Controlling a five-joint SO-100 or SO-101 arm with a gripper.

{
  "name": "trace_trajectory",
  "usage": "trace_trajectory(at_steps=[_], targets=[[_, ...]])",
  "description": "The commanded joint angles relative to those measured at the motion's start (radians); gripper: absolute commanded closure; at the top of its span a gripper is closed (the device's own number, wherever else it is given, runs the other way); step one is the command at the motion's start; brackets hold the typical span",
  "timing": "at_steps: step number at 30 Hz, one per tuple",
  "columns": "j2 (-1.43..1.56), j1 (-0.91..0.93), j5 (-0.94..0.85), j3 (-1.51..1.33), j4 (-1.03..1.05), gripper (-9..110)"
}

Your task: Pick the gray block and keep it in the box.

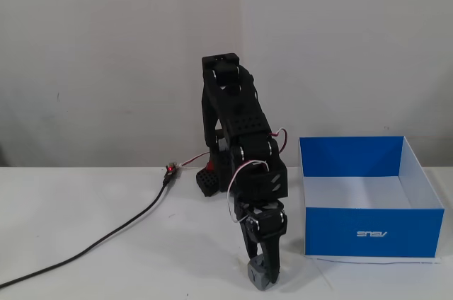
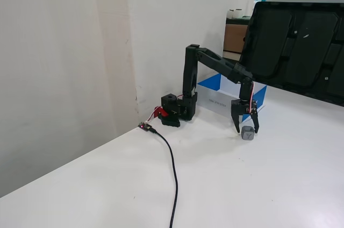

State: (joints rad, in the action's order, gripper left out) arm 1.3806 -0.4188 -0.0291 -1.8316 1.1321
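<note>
the block (image 1: 259,272) sits on the white bench (image 1: 106,243), nearest the camera in a fixed view, in front of the box's near left corner and apart from it. the tool (image 1: 260,272) is down over it, fingers spread, one on each side of the cube as the other fixed view shows (image 2: 245,129); the jaws stand open around it and do not look closed on it yet. whether a finger already touches a face is too small to tell.

the block looks like hard, light plastic: stiff, not fragile, likely a bit slick, with bevelled corners that could let it twist out. best to pinch two opposite flat faces, low and centred, not the corners.

beyond it stands the box (image 1: 371,233), blue, open-topped, white inside, with nothing seen in it. a black cable (image 1: 106,238) trails off left across the bench. the arm's base is farther back by the wall.
</note>
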Motion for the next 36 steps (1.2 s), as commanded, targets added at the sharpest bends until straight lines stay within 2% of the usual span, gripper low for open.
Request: trace_trajectory(at_steps=[1, 22, 29, 36], targets=[[0.014, -0.008, -0.012, 0.066, -0.008, 81], [-0.012, 0.005, -0.012, 0.106, 0.009, 94], [0.034, 0.002, -0.008, 0.245, 0.126, 94], [0.054, -0.075, 0.017, 0.557, 0.350, 93]])
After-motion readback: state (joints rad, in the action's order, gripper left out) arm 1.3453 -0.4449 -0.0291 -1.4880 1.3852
